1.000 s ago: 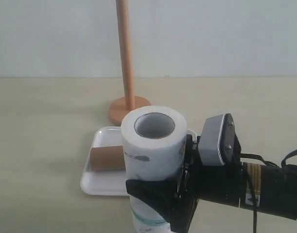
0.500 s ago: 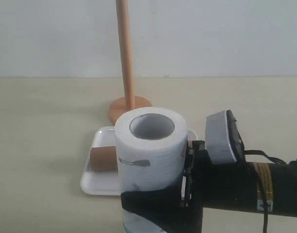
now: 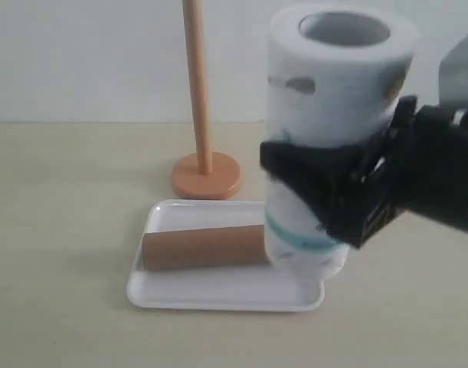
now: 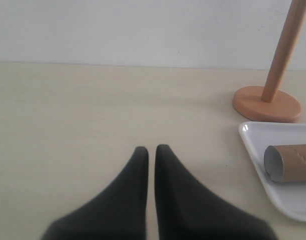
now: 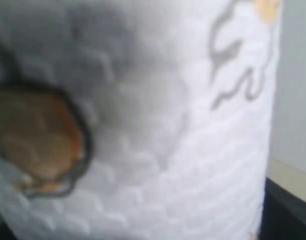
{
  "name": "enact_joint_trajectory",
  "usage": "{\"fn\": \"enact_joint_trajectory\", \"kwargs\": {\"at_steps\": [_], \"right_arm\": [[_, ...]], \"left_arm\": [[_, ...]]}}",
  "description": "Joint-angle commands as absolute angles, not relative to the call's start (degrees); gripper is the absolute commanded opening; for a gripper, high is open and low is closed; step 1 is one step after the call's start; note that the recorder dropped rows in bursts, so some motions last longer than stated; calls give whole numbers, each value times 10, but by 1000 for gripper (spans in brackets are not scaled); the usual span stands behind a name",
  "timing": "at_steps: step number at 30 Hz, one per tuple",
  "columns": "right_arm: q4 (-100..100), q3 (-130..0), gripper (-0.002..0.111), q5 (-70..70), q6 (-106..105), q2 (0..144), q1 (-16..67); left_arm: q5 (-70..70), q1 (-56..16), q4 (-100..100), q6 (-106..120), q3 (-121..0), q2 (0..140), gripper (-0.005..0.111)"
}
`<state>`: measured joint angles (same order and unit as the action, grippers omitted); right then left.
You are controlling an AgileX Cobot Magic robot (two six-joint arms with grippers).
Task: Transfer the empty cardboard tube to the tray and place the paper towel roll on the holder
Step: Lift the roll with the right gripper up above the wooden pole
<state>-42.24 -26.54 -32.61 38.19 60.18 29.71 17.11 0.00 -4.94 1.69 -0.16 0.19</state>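
My right gripper [image 3: 325,180] is shut on the paper towel roll [image 3: 333,100], holding it upright and lifted, its lower teal-banded end over the right end of the tray [image 3: 218,295]. The roll [image 5: 158,125] fills the right wrist view. The brown cardboard tube [image 3: 203,245] lies lengthwise in the white tray; its open end [image 4: 288,162] also shows in the left wrist view. The wooden holder [image 3: 205,175] stands bare behind the tray, pole upright on its disc base [image 4: 266,102]. My left gripper [image 4: 151,150] is shut and empty, low over the table left of the tray.
A pale wall runs behind the beige table [image 3: 65,230]. Bare tabletop lies left of the tray and holder [image 4: 67,125]. The right arm's black body [image 3: 440,176] reaches in from the right edge.
The right gripper has lifted the paper towel roll well upward and to the right, uncovering the cardboard tube in the tray. Tray, tube and holder have stayed put.
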Motion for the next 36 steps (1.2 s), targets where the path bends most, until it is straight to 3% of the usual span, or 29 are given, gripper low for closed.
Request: {"fn": "enact_joint_trajectory", "kwargs": {"at_steps": [1, 8, 15, 23, 36], "right_arm": [[-372, -348, 0, -181, 330, 581, 298], [-336, -471, 0, -229, 280, 705, 298], [-137, -581, 0, -390, 112, 809, 298], [-84, -679, 0, -352, 125, 853, 298], [-186, -840, 0, -251, 149, 935, 338]], "left_arm": [[172, 1, -49, 18, 0, 0, 4], [172, 1, -49, 18, 0, 0, 4], [172, 1, -49, 18, 0, 0, 4], [172, 1, -49, 18, 0, 0, 4], [172, 1, -49, 18, 0, 0, 4]]}}
